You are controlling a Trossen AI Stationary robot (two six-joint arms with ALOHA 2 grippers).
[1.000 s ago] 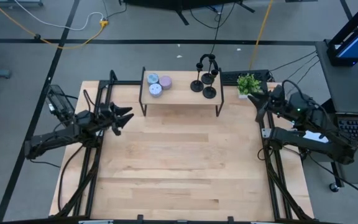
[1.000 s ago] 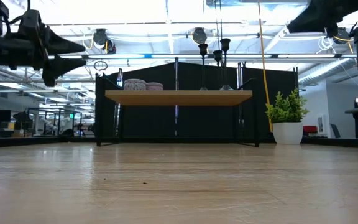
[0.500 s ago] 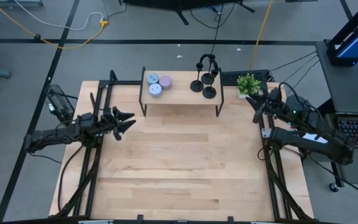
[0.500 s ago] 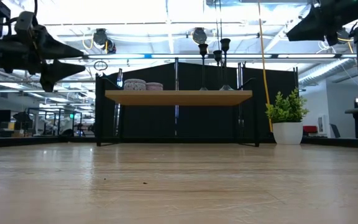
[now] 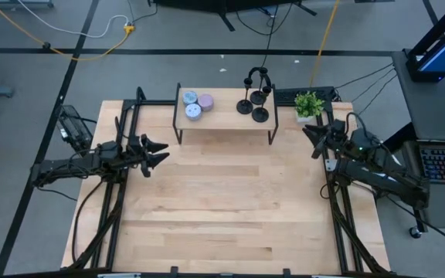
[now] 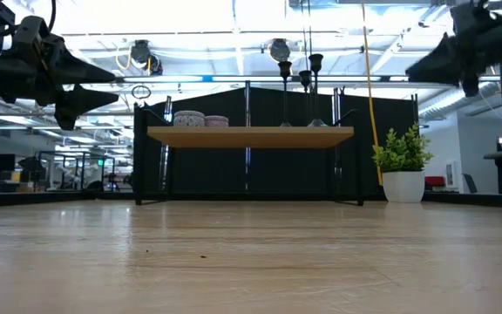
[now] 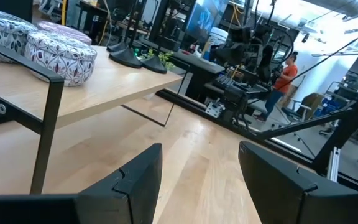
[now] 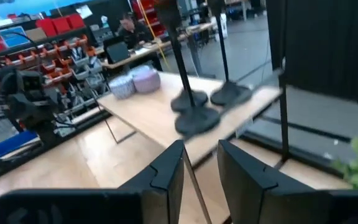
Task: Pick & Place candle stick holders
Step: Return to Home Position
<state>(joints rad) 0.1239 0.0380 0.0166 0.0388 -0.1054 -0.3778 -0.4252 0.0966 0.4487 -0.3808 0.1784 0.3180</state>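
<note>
Our three candle stick holders [image 5: 254, 96] stand on the shelf's [image 5: 222, 117] right end. Left gripper [image 5: 161, 150] and right gripper [image 5: 309, 139] hang released, empty; the right one could clip the potted plant [image 5: 308, 104] nearby.

On the pale-wood, black-framed shelf [image 5: 224, 118] you see three matte-black candle stick holders [image 5: 258, 98] and lilac and pale-blue tins [image 5: 196, 103] printed with dark leaves. Beside the shelf, the green plant [image 5: 308, 102] has a white pot [image 6: 403, 186].
</note>
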